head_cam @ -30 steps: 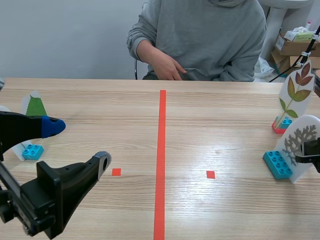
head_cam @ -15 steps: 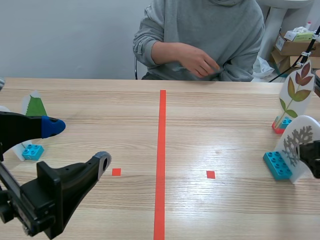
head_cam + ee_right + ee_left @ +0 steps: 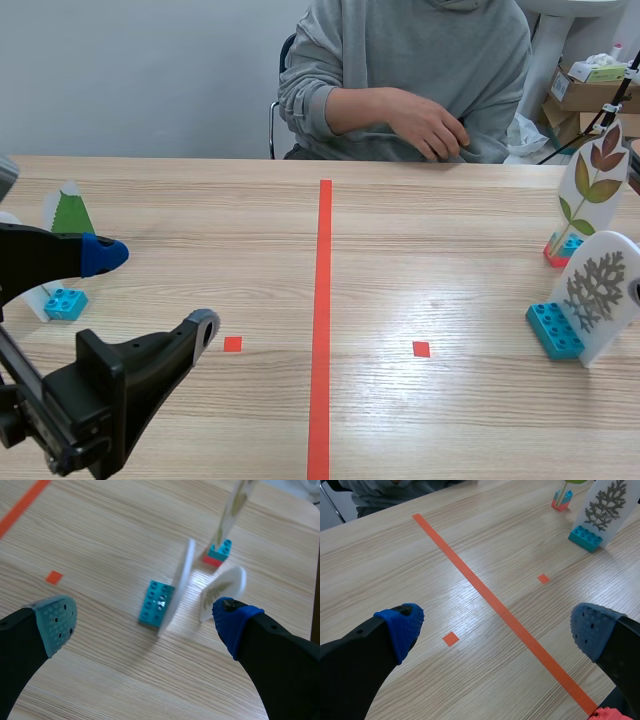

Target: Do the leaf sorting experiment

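Observation:
A white card with a grey leaf (image 3: pixel 600 288) stands upright on a blue brick (image 3: pixel 553 330) at the table's right. In the right wrist view that card (image 3: pixel 179 582) and its brick (image 3: pixel 157 602) stand free, just ahead of my right gripper (image 3: pixel 145 622), which is open and holds nothing. Behind them a card with brown and green leaves (image 3: pixel 596 178) stands on a red and blue brick (image 3: pixel 560 248). A green leaf card (image 3: pixel 68 212) stands at the far left by a blue brick (image 3: pixel 65 302). My left gripper (image 3: pixel 150 292) hangs open and empty over the left half.
A person sits across the table with a hand (image 3: pixel 432 125) at the far edge. An orange-red tape line (image 3: pixel 322 320) divides the table. A pale oval card (image 3: pixel 222 592) sits beside the grey leaf card. Cardboard boxes (image 3: pixel 590 90) stand at the back right.
My right gripper opened, let go of the grey leaf card and drew back off the scene's right edge. The person's hand moved right. The left arm stayed put.

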Robot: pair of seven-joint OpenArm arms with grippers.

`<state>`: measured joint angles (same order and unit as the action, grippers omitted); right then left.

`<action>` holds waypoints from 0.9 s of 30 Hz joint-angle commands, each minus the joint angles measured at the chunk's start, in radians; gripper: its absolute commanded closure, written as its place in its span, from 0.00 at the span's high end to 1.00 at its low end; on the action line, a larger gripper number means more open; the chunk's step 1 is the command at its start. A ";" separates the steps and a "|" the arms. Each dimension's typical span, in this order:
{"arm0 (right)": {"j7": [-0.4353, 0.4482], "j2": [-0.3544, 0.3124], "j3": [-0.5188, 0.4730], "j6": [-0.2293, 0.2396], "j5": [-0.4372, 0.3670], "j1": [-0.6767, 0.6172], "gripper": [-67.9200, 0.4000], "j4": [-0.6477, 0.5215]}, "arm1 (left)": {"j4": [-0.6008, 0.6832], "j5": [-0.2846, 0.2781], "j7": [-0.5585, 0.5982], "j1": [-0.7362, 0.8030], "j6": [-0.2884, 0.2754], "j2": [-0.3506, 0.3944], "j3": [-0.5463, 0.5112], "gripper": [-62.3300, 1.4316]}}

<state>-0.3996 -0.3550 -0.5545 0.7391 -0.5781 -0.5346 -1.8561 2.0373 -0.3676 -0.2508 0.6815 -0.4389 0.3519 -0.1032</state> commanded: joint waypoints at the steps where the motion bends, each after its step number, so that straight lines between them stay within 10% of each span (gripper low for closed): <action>1: -0.017 0.005 0.026 0.006 -0.006 0.013 0.81 -0.029 | 0.006 -0.010 0.019 -0.003 0.002 -0.005 -0.002 1.00; 14: -0.172 -0.067 0.380 -0.002 -0.010 0.039 0.79 -0.213 | 0.006 0.067 0.032 -0.020 0.002 -0.005 -0.009 1.00; 27: -0.125 -0.233 0.533 -0.093 -0.061 0.058 0.79 -0.213 | 0.006 0.073 0.048 -0.036 0.006 -0.005 -0.017 1.00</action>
<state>-0.5362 -0.5777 -0.0158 0.6559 -0.6296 -0.4881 -2.0701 2.0373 -0.2874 -0.2199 0.6479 -0.4355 0.3519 -0.1192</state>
